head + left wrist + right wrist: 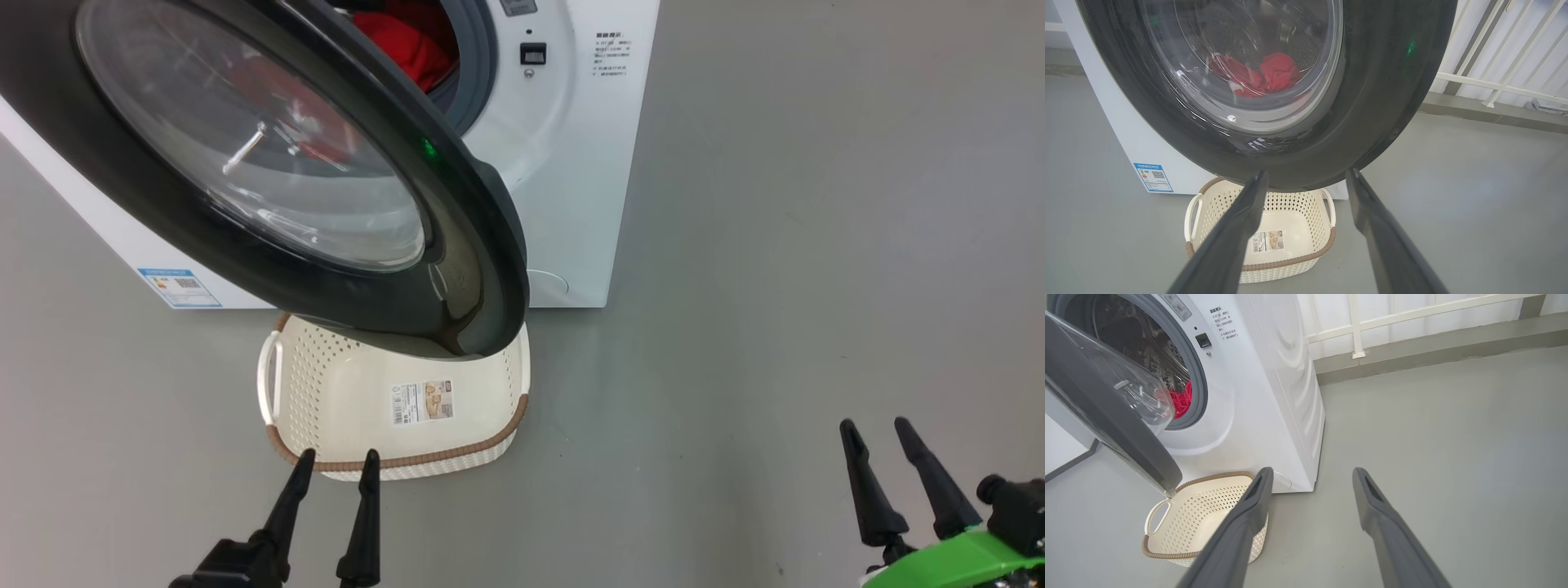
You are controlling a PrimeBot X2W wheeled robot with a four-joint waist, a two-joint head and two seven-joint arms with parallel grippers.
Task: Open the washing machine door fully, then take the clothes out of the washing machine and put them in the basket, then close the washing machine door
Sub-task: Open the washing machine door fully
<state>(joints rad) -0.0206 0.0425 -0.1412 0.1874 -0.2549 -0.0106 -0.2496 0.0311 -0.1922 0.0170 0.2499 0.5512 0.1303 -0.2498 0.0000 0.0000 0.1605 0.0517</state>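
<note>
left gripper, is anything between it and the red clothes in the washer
Yes. The partly open door hangs between the left gripper and the clothes inside the washer; its glass faces that gripper. It also overhangs part of the basket.

Left gripper (339,457) and right gripper (873,426) low, both empty, jaws parted

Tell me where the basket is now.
In the head view the basket sits left of centre on the floor before the washing machine, below the part-open door, beyond the left gripper.
</note>
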